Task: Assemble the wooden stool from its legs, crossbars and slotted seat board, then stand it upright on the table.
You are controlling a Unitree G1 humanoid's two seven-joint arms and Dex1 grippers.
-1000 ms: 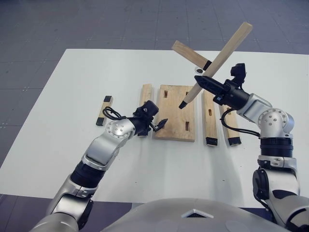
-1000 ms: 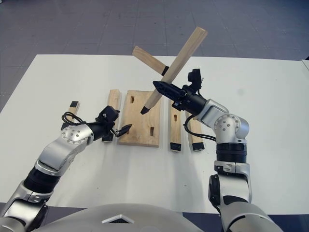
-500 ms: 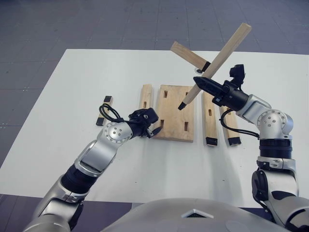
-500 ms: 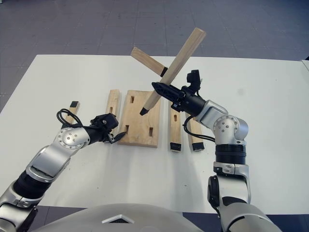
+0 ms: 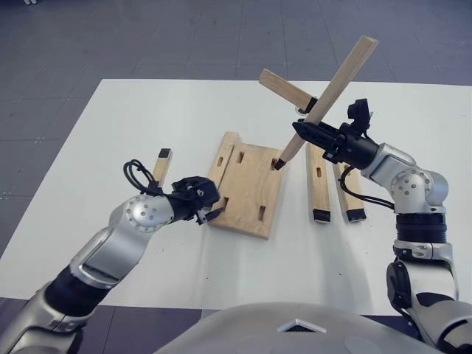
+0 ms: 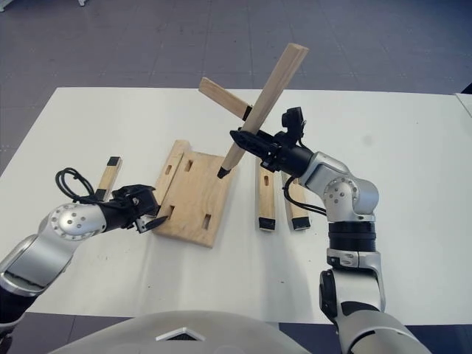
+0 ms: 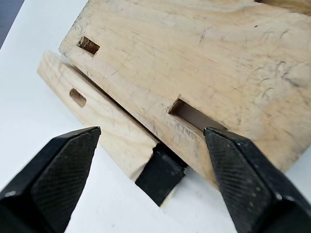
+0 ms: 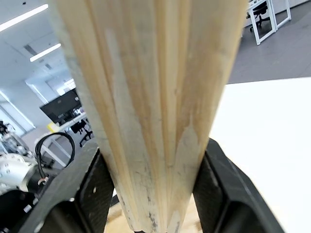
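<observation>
The seat board [image 5: 247, 181] lies at the middle of the table [image 5: 110, 133], skewed, with four slots facing up. Its 9 o'clock edge lies alongside a loose leg [image 7: 102, 121], whose black-capped end peeks out beside it. The left gripper [image 5: 205, 212] sits at the board's 7 o'clock corner. Its fingers [image 7: 63, 165] are spread wide, one on either side of that corner and the capped end, and they clasp nothing.

The right gripper [image 5: 304, 131] is clamped on a long leg [image 5: 339, 77] that has a crossbar [image 5: 284, 87] joined across it. It holds the leg steeply tilted, with the dark foot end at the board's 1 o'clock corner; whether the foot touches the wood I cannot tell. Two more legs [image 5: 317, 181] lie side by side at 3 o'clock of the board. A short capped bar [image 5: 161, 166] lies well apart at 9 o'clock.

The wood looks stiff, dry and fairly light, so it should neither bend nor slip much in ribbed pads. The board is thin and wide, so its 9 o'clock edge is probably the best place to pinch it. The crossed piece is long and top-heavy, and a hold near the joint, as now, likely limits its swing. Twisting it could loosen that joint.
</observation>
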